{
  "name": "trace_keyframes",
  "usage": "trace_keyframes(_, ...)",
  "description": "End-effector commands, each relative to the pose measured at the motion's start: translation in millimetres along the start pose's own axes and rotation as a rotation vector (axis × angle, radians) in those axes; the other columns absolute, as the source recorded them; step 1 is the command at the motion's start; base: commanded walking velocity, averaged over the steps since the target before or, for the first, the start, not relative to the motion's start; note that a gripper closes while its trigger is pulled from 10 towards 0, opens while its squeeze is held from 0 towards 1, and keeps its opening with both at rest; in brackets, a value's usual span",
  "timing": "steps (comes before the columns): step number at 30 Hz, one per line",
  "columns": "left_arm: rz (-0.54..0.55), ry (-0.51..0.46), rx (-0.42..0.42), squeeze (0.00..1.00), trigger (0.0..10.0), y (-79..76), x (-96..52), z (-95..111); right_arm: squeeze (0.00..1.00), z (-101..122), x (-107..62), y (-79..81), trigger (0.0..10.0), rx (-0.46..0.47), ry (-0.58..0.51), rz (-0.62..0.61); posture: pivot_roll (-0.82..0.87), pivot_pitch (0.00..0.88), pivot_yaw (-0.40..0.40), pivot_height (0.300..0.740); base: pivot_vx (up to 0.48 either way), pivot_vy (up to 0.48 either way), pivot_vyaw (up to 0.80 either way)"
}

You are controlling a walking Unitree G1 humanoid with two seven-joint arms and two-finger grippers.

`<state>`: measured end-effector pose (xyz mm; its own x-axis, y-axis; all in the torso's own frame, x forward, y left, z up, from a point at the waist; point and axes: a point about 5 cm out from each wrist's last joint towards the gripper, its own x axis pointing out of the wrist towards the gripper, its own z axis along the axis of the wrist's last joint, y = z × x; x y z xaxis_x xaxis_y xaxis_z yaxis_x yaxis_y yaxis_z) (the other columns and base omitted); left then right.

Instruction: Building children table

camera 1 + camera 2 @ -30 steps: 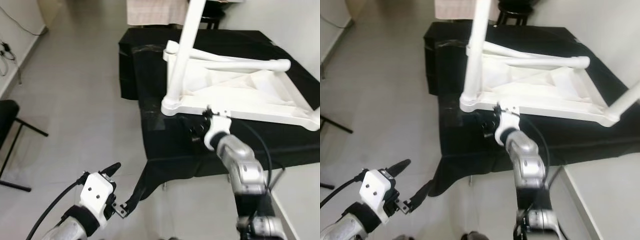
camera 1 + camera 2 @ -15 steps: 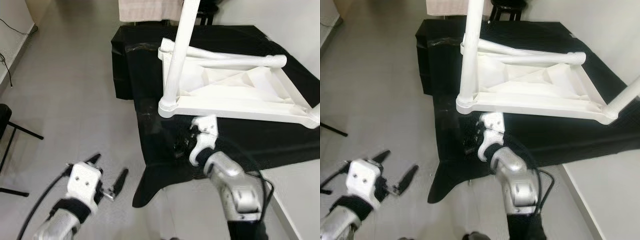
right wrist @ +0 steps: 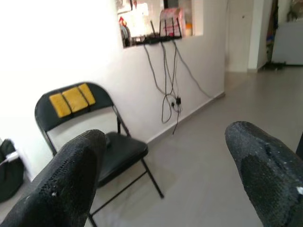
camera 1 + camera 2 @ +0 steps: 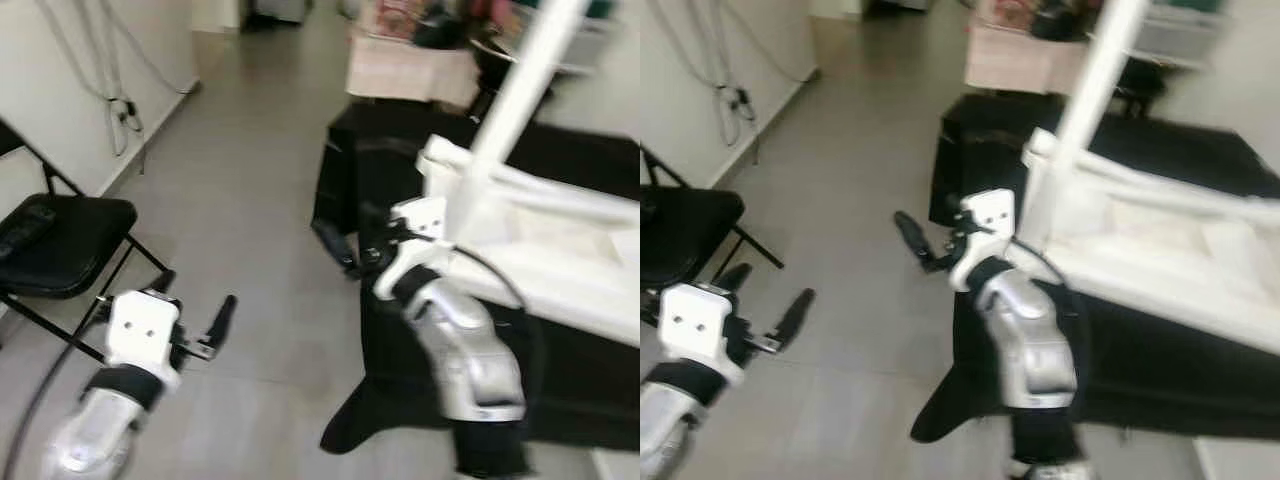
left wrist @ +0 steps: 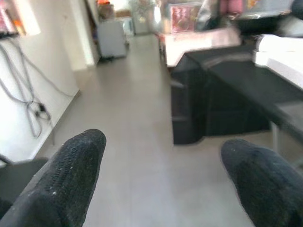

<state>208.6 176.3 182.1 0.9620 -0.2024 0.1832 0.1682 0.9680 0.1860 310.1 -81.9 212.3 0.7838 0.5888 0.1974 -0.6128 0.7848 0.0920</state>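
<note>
Children's table [image 4: 530, 230], white plastic, lies upside down on a black-draped tabletop [image 4: 590, 370], with one white leg [image 4: 515, 95] standing up from its near corner. Both eye views are blurred. Right claw [image 4: 930, 245] is raised over the grey floor [image 4: 260, 200] just beside the draped tabletop's outer edge, short of the white table and not touching it; its two black fingers are spread apart and hold nothing. The right wrist view confirms the spread, with bare space between the two fingers [image 3: 71, 179], and beyond them a black folding chair [image 3: 90, 137] with yellow patches on its back, standing against a white wall with hanging cables [image 3: 168, 80]. Left claw [image 4: 195, 310] hangs over the floor well apart from the white table, on the side away from the tabletop, its fingers likewise parted and empty; the left wrist view shows open floor between the two fingertips [image 5: 71, 170] and the black-draped tabletop ahead. A black folding chair [image 4: 60, 245] stands near the left claw, farther still from the white table, with a dark object on its seat that is too blurred to identify.
</note>
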Motion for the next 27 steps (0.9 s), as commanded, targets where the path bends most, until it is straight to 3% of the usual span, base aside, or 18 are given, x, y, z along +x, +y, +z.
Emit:
trace_keyframes(1, -0.062, 0.005, -0.043, 0.00, 10.0, -11.7, 0.1, -0.4, 0.00, -0.4, -8.3, -13.0, 10.0, 0.022, -0.007, -0.033, -0.07, 0.054, -0.095, 0.740, 0.319, 0.000, 0.00)
trace_keyframes(5, -0.078, 0.007, -0.051, 0.00, 10.0, -14.3, 0.3, -0.6, 0.00, 0.0, -9.3, -13.1, 10.0, 0.047, -0.015, -0.013, -0.07, 0.054, -0.094, 0.740, 0.319, 0.000, 0.00)
trace_keyframes(6, -0.098, 0.009, -0.061, 0.00, 10.0, -17.3, 0.8, -0.7, 0.00, 1.8, -12.9, -9.0, 10.0, 0.055, -0.020, 0.083, -0.07, 0.052, -0.087, 0.740, 0.322, 0.000, 0.00)
trace_keyframes(9, -0.120, 0.013, -0.071, 0.00, 10.0, -20.6, 1.5, -0.6, 0.00, 3.0, -15.9, -6.8, 10.0, 0.066, -0.019, 0.156, -0.07, 0.051, -0.086, 0.740, 0.322, 0.000, 0.00)
trace_keyframes(15, -0.139, 0.085, -0.060, 0.00, 10.0, -27.2, 2.1, -9.9, 0.00, 1.7, -32.3, 3.3, 10.0, 0.102, 0.018, 0.428, -0.06, 0.052, -0.080, 0.740, 0.152, 0.000, 0.00)
trace_keyframes(16, -0.156, 0.091, -0.069, 0.00, 10.0, -29.0, -0.3, -11.8, 0.00, 1.0, -38.8, 4.0, 10.0, 0.141, 0.037, 0.497, -0.06, 0.053, -0.080, 0.740, 0.000, 0.000, 0.00)
trace_keyframes(20, -0.169, 0.094, -0.077, 0.00, 10.0, -30.4, -2.0, -12.8, 0.00, 0.8, -43.6, 4.5, 10.0, 0.172, 0.050, 0.547, -0.06, 0.053, -0.080, 0.740, 0.000, 0.000, 0.00)
trace_keyframes(21, -0.175, 0.107, -0.085, 0.00, 10.0, -30.2, -6.3, -15.2, 0.00, 2.1, -62.2, 4.4, 10.0, 0.210, 0.123, 0.707, -0.06, 0.056, -0.079, 0.740, 0.000, 0.000, -0.80)
trace_keyframes(24, -0.175, 0.107, -0.085, 0.00, 10.0, -30.2, -6.3, -15.2, 0.00, 2.1, -62.2, 4.4, 10.0, 0.210, 0.123, 0.707, -0.06, 0.056, -0.079, 0.740, 0.000, 0.000, -0.80)
trace_keyframes(27, -0.214, 0.117, -0.078, 0.00, 10.0, -30.6, -14.8, -18.1, 0.00, 3.1, -91.8, -8.5, 10.0, 0.195, 0.283, 0.839, -0.06, 0.060, -0.081, 0.740, 0.000, 0.000, -0.80)
